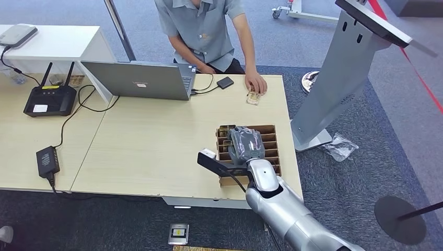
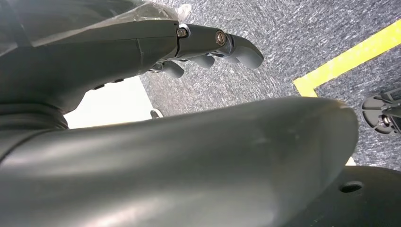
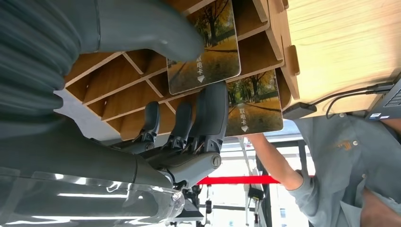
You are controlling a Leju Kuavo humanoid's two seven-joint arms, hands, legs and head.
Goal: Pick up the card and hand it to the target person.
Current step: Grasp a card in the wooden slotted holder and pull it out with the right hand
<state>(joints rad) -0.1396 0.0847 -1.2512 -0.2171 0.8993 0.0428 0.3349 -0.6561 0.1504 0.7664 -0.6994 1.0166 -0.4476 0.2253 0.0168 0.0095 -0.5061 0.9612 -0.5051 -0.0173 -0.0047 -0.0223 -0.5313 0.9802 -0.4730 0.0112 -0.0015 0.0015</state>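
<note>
Right robot hand (image 3: 189,127) pinches a card (image 3: 203,47), hiding the slotted rack's (image 1: 269,137) middle.

My right arm (image 1: 284,206): silver, smooth shell, black cable along wrist. Right hand (image 1: 245,144) dark grey w/ ribbed cover, clear plastic wrap. Left hand (image 2: 208,47): dark grey fingers, small screws at knuckles.

The left hand (image 2: 208,47) hangs with fingers extended over grey carpet (image 2: 293,38) crossed by yellow tape (image 2: 350,59).
</note>
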